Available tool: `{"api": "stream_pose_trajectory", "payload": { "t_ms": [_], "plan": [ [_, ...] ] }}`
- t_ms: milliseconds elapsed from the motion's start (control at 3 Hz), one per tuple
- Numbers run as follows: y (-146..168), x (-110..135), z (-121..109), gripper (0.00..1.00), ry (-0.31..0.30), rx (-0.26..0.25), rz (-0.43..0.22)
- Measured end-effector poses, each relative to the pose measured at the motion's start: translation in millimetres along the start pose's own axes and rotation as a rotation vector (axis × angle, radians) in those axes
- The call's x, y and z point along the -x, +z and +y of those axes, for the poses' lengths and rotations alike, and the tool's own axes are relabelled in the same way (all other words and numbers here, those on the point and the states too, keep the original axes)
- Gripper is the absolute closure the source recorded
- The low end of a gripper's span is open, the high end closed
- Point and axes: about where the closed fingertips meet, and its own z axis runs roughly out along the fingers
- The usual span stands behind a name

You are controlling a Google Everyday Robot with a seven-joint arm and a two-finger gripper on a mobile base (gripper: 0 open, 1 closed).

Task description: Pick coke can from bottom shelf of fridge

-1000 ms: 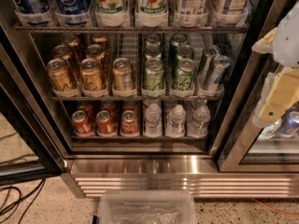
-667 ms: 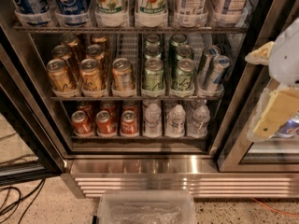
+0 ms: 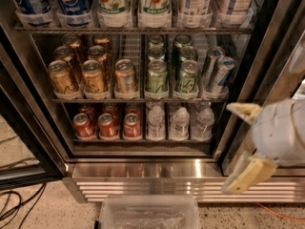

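Observation:
The fridge [image 3: 143,168] stands open in front of me, with wire racks and a ribbed steel base. On the bottom shelf [image 3: 143,140], three red coke cans stand in the front row at the left: one [image 3: 83,125], one [image 3: 107,125] and one [image 3: 131,125], with more red cans behind them. Small clear bottles [image 3: 180,124] fill the right lanes. My gripper [image 3: 240,149] is at the lower right, in front of the door frame and well right of the cans. Its two cream fingers [image 3: 244,109] are spread apart and hold nothing.
Gold-orange cans [image 3: 93,76] and green cans [image 3: 157,76] stand on the middle rack, large bottles [image 3: 71,1] on the top one. A clear plastic bin [image 3: 150,213] sits on the floor below the base. Cables [image 3: 14,209] lie at the lower left. The door frame [image 3: 267,56] is at right.
My gripper has moved down and to the left, from the right edge beside the middle rack to beside the bottom shelf and the steel base. The cans have not moved.

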Motion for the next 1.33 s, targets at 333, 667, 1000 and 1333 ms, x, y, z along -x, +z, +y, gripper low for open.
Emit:
{"api": "stream_pose_trajectory", "payload": {
  "t_ms": [333, 667, 1000, 1333],
  "plan": [
    [46.1, -13.7, 38.0, 0.00, 0.037, -0.024, -0.111],
    [92.7, -19.8, 77.2, 0.00, 0.084, -0.057, -0.199],
    [137.4, -13.2, 102.8, 0.00, 0.170, -0.085, -0.305],
    [172.0, 2.6, 105.9, 0.00, 0.282, -0.101, -0.452]
  ]
}}
